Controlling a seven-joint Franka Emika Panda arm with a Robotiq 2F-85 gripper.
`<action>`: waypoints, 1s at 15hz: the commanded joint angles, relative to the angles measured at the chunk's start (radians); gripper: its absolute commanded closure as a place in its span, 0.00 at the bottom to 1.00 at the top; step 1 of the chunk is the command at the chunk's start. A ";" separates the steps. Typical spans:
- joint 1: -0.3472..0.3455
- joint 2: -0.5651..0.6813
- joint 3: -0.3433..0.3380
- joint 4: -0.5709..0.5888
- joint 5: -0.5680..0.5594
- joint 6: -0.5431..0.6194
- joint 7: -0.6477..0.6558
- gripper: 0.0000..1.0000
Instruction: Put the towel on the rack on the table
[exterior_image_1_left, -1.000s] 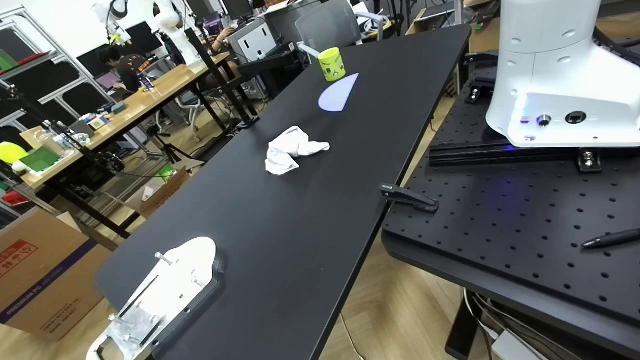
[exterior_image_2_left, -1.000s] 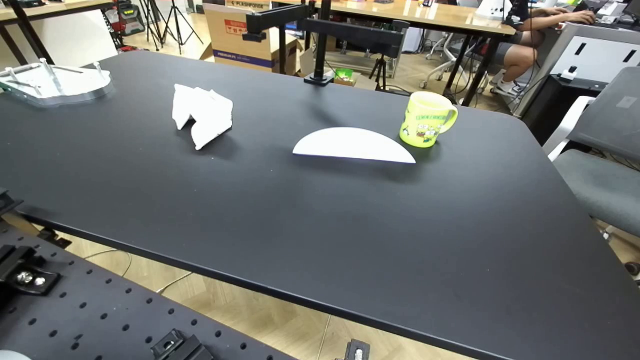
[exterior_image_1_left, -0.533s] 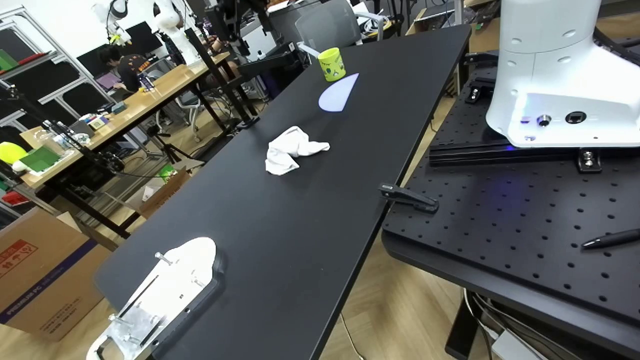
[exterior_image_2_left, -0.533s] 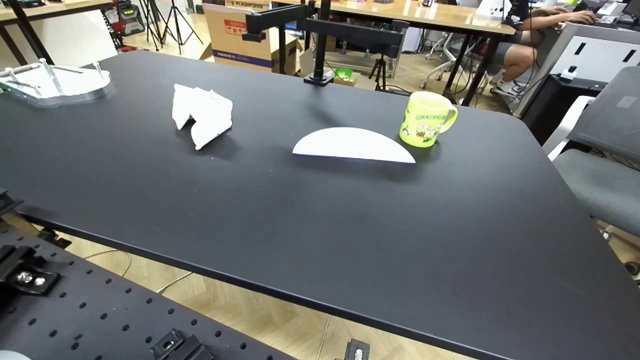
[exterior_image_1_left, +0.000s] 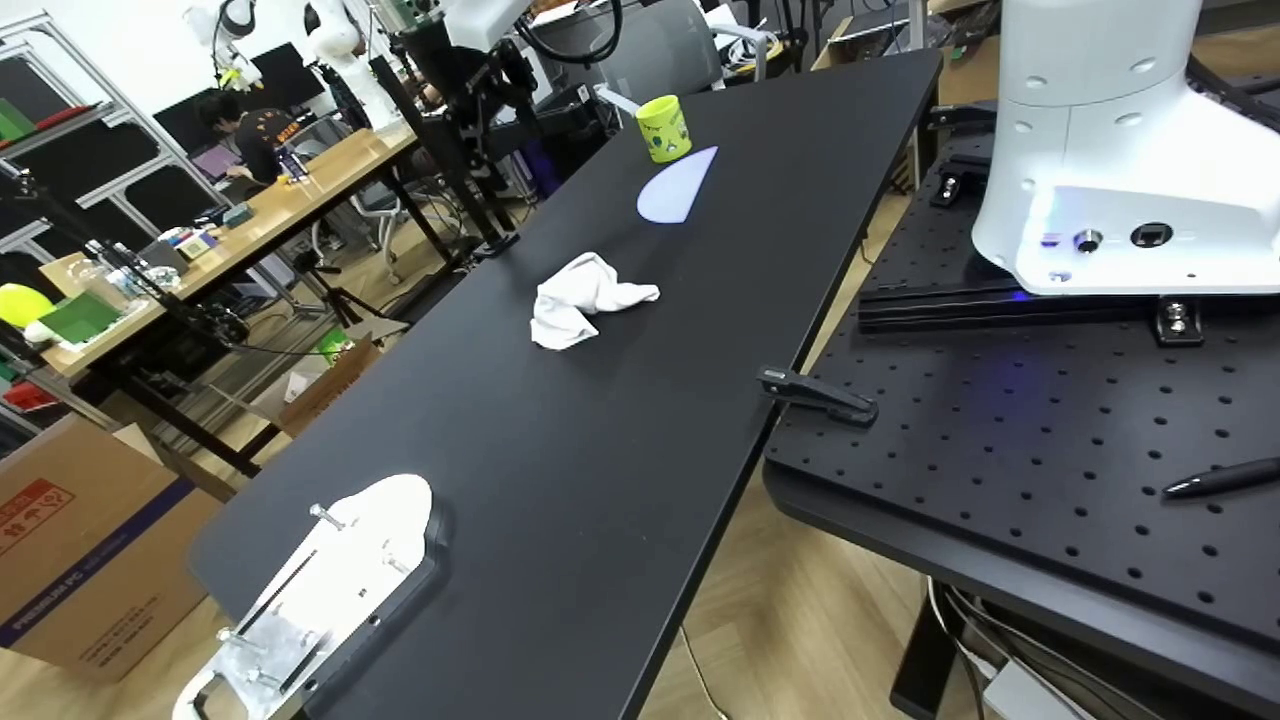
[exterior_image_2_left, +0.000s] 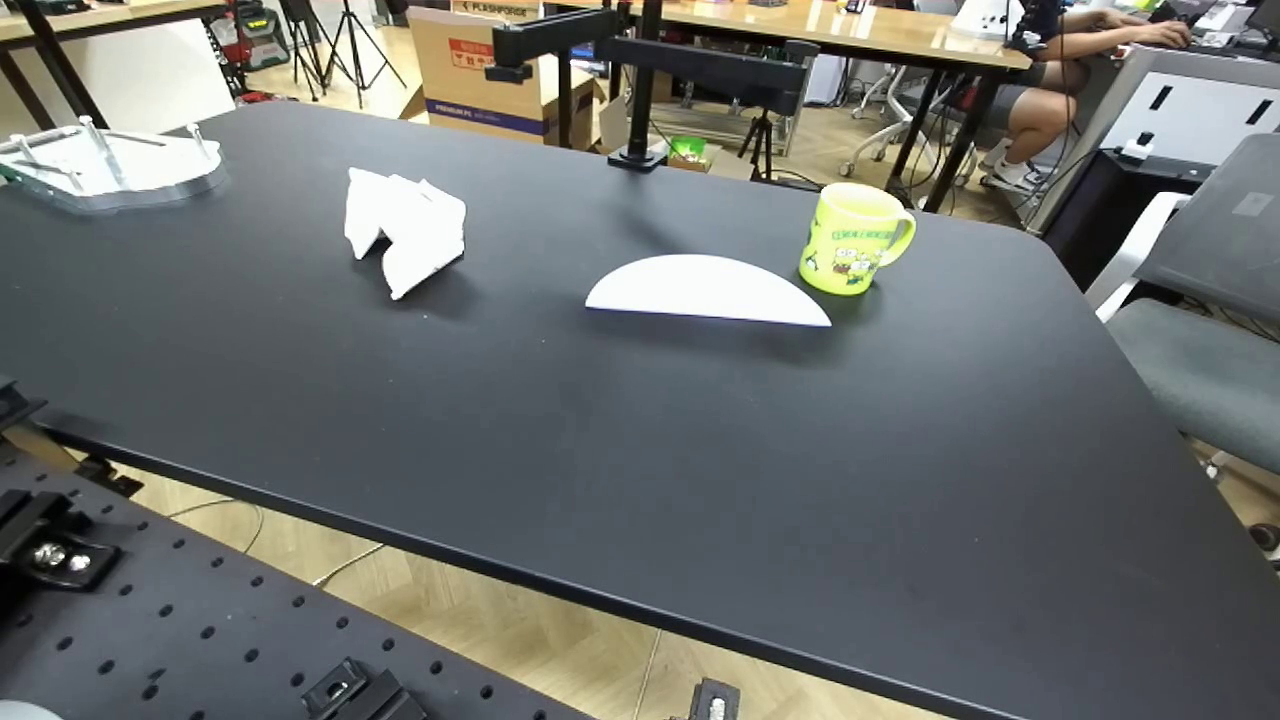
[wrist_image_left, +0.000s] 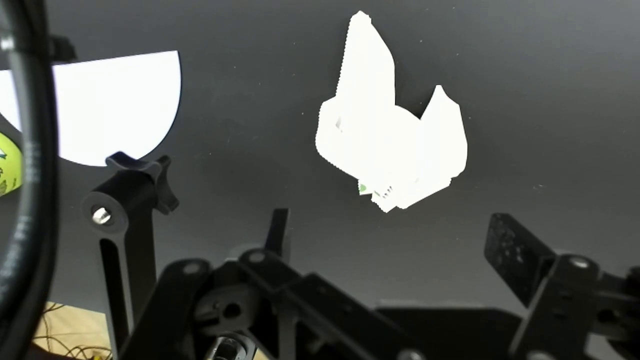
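Note:
A crumpled white towel (exterior_image_1_left: 585, 298) lies on the black table (exterior_image_1_left: 560, 480). It also shows in an exterior view (exterior_image_2_left: 415, 225) and in the wrist view (wrist_image_left: 380, 140). A white board with upright metal pegs (exterior_image_1_left: 350, 560), possibly the rack, lies at one end of the table; it also shows in an exterior view (exterior_image_2_left: 130, 165) and is out of the wrist view. My gripper (wrist_image_left: 390, 225) is open and empty, with the towel ahead of its fingertips, apart from them. In an exterior view the gripper (exterior_image_1_left: 488, 178) hangs in the air at the upper left.
A white half-disc (exterior_image_2_left: 705, 288) and a yellow-green mug (exterior_image_2_left: 850, 240) stand on the table on the other side of the towel from the pegged board. A black post with a jointed arm (exterior_image_2_left: 640, 100) is clamped at the table's edge. A black clip (exterior_image_1_left: 818, 394) sits at the opposite edge.
My arm and gripper have come into an exterior view from the top and moved lower. The towel, the pegged board, the half-disc and the mug have not moved.

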 joint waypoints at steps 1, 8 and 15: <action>0.022 0.014 -0.024 0.011 -0.002 -0.011 0.003 0.00; 0.061 0.171 -0.060 0.044 -0.230 0.051 0.314 0.00; 0.177 0.303 -0.124 0.110 -0.224 0.132 0.496 0.00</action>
